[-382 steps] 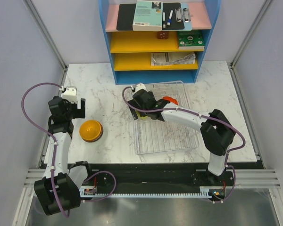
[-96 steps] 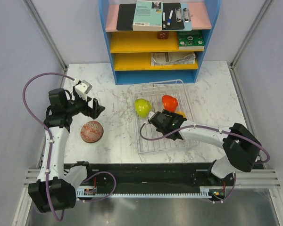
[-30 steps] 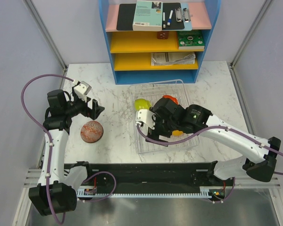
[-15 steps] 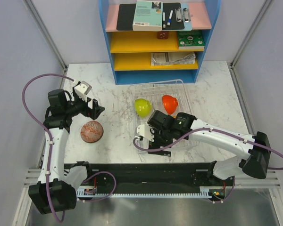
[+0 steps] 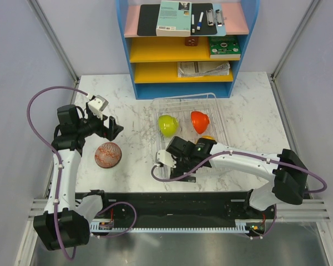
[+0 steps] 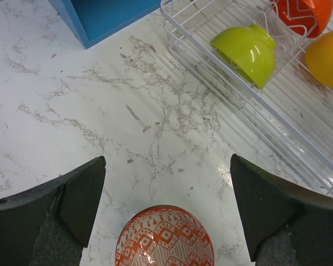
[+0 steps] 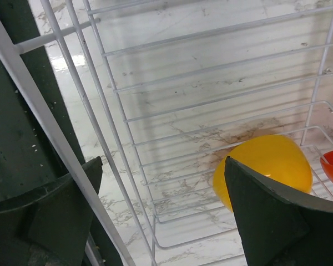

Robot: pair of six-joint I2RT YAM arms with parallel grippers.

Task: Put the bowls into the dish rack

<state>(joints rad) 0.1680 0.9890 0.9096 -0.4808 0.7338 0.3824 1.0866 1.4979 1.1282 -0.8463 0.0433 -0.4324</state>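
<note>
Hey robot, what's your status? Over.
Left gripper open near patterned bowl on table. Right gripper open at front of dish rack, arm across it. Lime-green bowl, red bowl, orange bowl racked.

Lime-green bowl (image 5: 167,125), red bowl (image 5: 199,121) and orange bowl (image 6: 328,60) sit in the dish rack (image 5: 180,108); red-patterned bowl (image 5: 108,154) sits upright outside.

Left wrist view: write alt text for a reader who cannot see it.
The left claw hangs open above a red patterned bowl on the white marble table. At upper right, the wire dish rack holds a lime-green bowl, an orange bowl and a red-orange bowl; a blue shelf corner shows at top.
</note>
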